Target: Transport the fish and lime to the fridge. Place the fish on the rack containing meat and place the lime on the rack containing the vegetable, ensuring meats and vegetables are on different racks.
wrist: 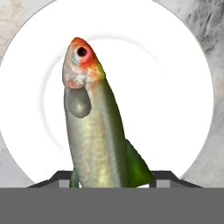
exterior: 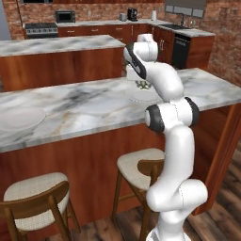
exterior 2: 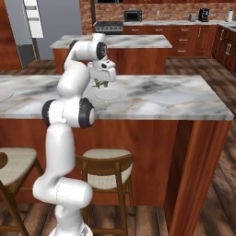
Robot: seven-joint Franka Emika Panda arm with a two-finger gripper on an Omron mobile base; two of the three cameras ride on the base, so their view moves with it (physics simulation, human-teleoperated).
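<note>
The fish (wrist: 94,127) is slim and greenish with an orange-red head and a pale belly. It lies roughly level in my gripper (wrist: 112,179), whose dark fingertips (wrist: 57,178) are shut on its tail end. It is held just above a white plate (wrist: 175,87) on the marble counter. From the base, the fish (exterior 2: 100,83) shows small under the hand, over the plate (exterior 2: 110,95). The tall grey fridge (exterior 2: 60,27) stands far back on the left. The lime is out of view, and so are the fridge racks.
The plate rests on a long marble bar counter (exterior: 84,106) with wooden sides. A second white plate (exterior: 19,117) lies at its left end. Two stools (exterior: 141,167) stand under the counter's near edge. A marble island (exterior 2: 120,41) stands behind.
</note>
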